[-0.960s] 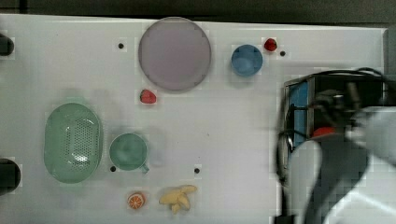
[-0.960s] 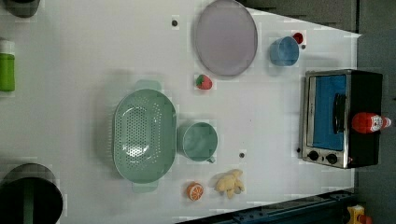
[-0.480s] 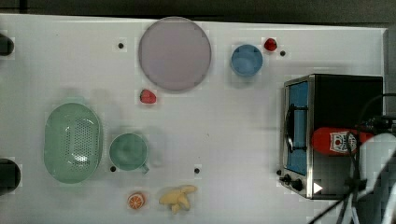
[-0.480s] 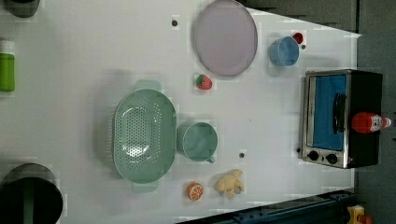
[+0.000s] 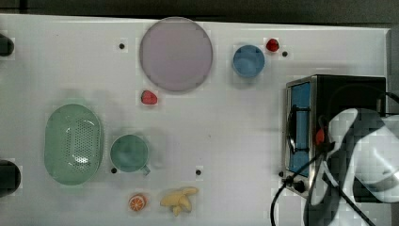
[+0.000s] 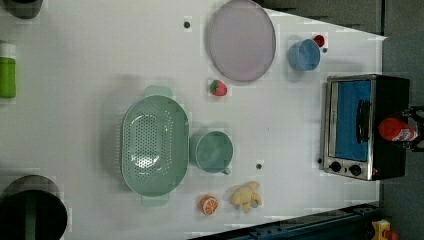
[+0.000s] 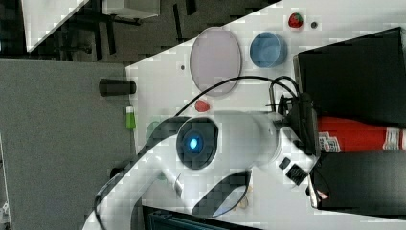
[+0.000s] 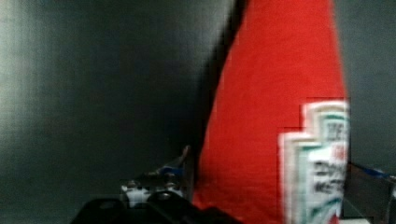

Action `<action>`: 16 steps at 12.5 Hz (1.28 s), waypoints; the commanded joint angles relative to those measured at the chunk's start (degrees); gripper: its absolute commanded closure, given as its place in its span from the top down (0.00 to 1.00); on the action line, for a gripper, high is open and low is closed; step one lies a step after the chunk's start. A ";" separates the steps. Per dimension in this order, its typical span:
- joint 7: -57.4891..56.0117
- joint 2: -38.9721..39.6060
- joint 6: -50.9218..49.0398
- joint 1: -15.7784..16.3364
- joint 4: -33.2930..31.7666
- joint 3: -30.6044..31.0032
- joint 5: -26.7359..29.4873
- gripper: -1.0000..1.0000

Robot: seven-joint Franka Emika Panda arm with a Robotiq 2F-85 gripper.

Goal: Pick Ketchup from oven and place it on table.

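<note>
**Ketchup on oven top, claw wide about it**

Ketchup, a small red plastic squeeze bottle (image 6: 395, 129) with a white label, sits on the black top of the boxy toaster oven (image 6: 350, 115). That oven has a steel-framed front and a blue-tinted glass door, which is closed. It stands on the large flat white table (image 5: 235, 122), at the top view's right end.

1. Claw: the gripper (image 6: 415, 129) is at the bottle's capped end. Its jaws stand wide, one on each side of the bottle. In the wrist view the red body (image 8: 280, 93) lies between the dark fingers (image 8: 154, 203), with a slim gap on the label side. No firm grip can be confirmed.
2. Arm: the white arm (image 5: 362, 155) reaches over the oven's top (image 5: 348, 89) and covers most of the bottle in the top view. The right view shows the bottle (image 7: 354, 134) just past the claw.
3. Table, top view: a lilac round plate (image 5: 176, 54) lies far from the oven, with a blue cup (image 5: 248, 61) to the plate's right. One red strawberry (image 5: 272, 45) is beside the cup and another (image 5: 149, 97) is just below the plate.
4. At the top view's left are a green perforated colander (image 5: 74, 143) and a green mug (image 5: 129, 153), close together. An orange half (image 5: 137, 203) and a yellow banana bunch (image 5: 179, 198) lie near the mug.
</note>
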 commanded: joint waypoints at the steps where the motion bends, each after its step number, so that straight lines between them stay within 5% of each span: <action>1: 2.03 -2.20 1.89 -0.32 -0.67 -0.10 0.08 0.68; 2: 2.03 -2.58 1.87 -0.18 -0.59 -0.06 0.07 0.61; 5: 2.03 -4.06 -0.27 0.68 1.73 0.18 -0.33 0.61; 8: 1.84 -8.13 -9.75 5.23 8.62 2.56 -3.74 0.61; 11: 1.84 -11.46 -12.12 10.57 10.49 12.43 -4.24 0.61; 16: 1.84 -11.35 -11.69 13.59 5.00 25.13 -4.25 0.61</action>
